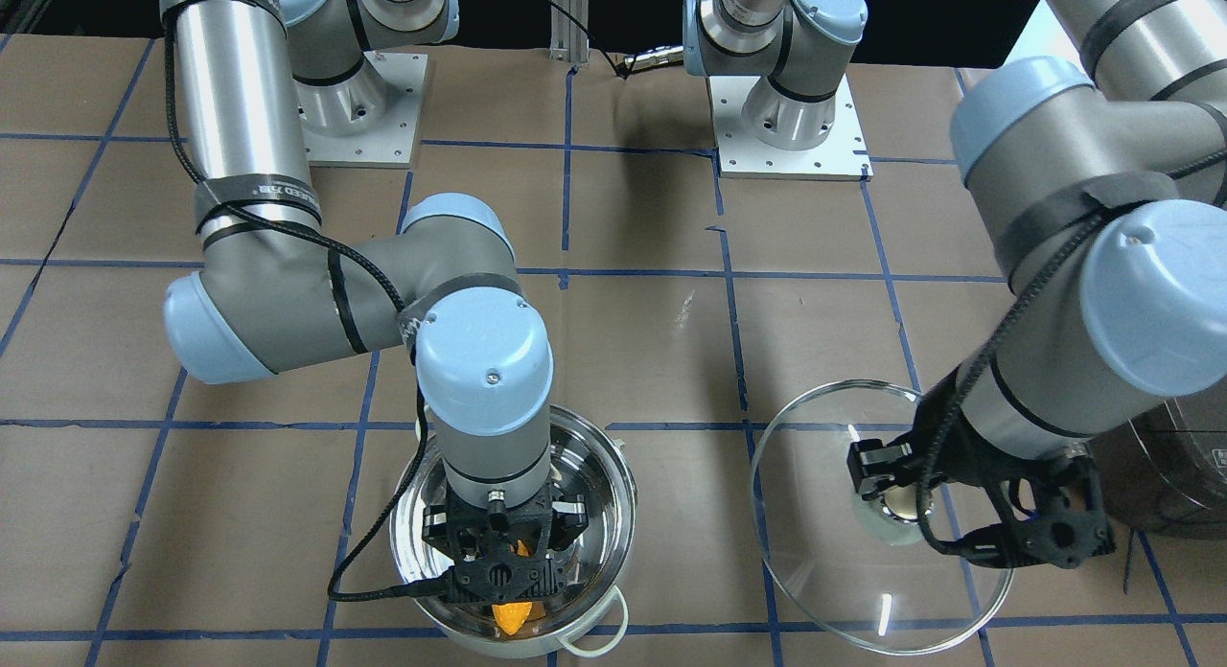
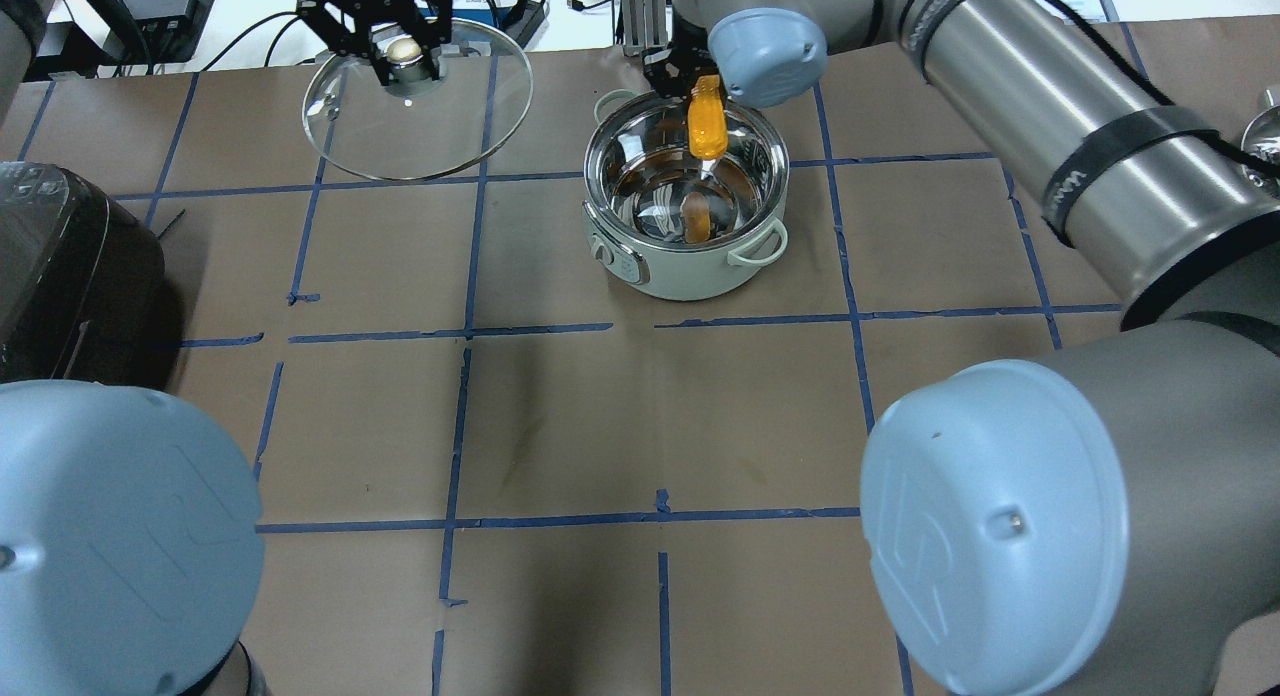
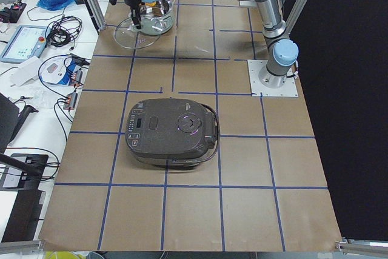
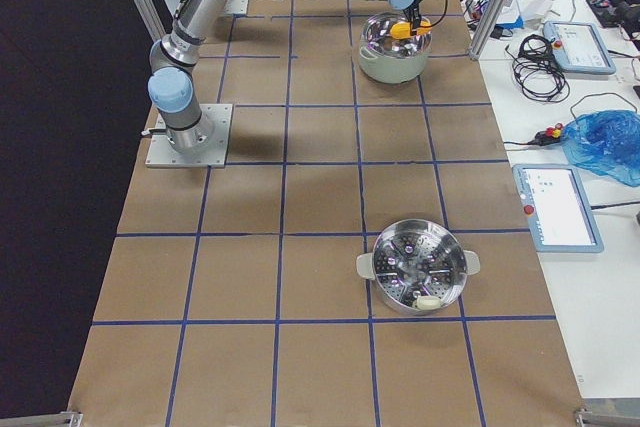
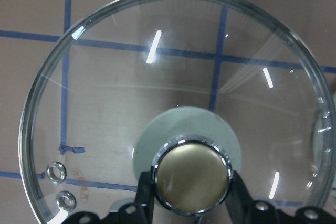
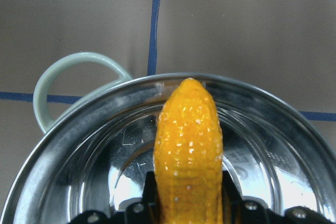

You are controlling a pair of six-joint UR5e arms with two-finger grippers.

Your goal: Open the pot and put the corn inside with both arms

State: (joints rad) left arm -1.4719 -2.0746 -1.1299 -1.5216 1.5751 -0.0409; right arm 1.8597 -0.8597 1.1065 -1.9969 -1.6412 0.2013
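Observation:
The steel pot point(image 2: 690, 268) stands open at the table's far middle, with pale loop handles point(image 6: 73, 85). My right gripper point(image 2: 700, 91) is shut on the yellow-orange corn point(image 2: 706, 121) and holds it over the pot's opening, tip outward; the corn also shows in the right wrist view point(image 6: 189, 140) and the front view point(image 1: 513, 617). My left gripper point(image 2: 405, 58) is shut on the round knob point(image 5: 191, 179) of the glass lid point(image 2: 420, 136), off to the pot's side. The lid is held up clear of the table.
A dark grey rice cooker point(image 2: 70, 266) sits at the table's left side, close to my left arm. A steel steamer basket point(image 4: 418, 267) stands far off on the right side. Blue tape lines grid the brown table point(image 2: 600, 426).

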